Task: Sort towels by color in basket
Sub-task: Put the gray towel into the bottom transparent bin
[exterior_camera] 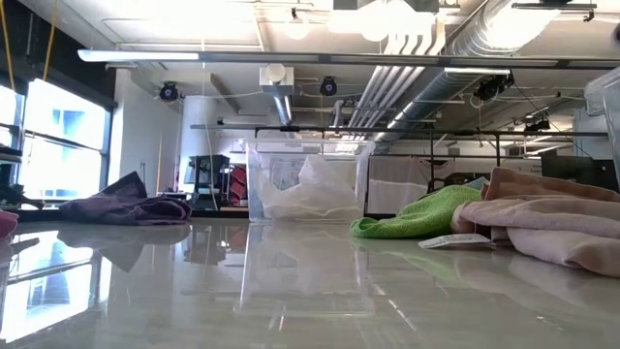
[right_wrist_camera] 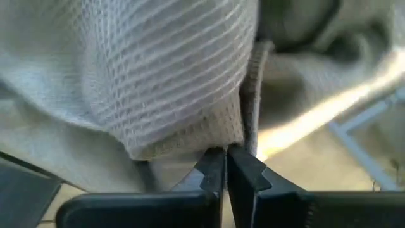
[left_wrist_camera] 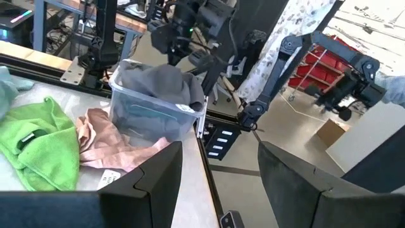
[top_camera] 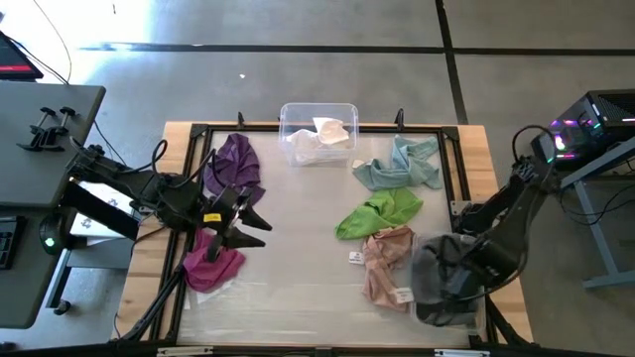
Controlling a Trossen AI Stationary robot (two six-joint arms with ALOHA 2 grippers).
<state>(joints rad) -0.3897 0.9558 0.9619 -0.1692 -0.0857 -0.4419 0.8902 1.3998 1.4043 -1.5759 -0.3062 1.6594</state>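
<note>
Grey towel (right_wrist_camera: 145,76) bunches just beyond the closed right gripper (right_wrist_camera: 226,166)

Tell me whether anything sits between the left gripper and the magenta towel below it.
Nothing visible does. In the high view the left gripper hangs open right above the magenta towel, bare table beside them. The purple towel lies off to the far side, clear of that path.

A soft grey cloth with a woven waffle pattern and pale stripes (right_wrist_camera: 158,76) sits right above the black right gripper (right_wrist_camera: 226,166). Near that gripper lie a pale pink cloth (top_camera: 385,260) and a lime green cloth (top_camera: 379,213). By the black left gripper (top_camera: 241,223) are a purple cloth (top_camera: 235,162) and a bright magenta cloth (top_camera: 211,260).
</note>
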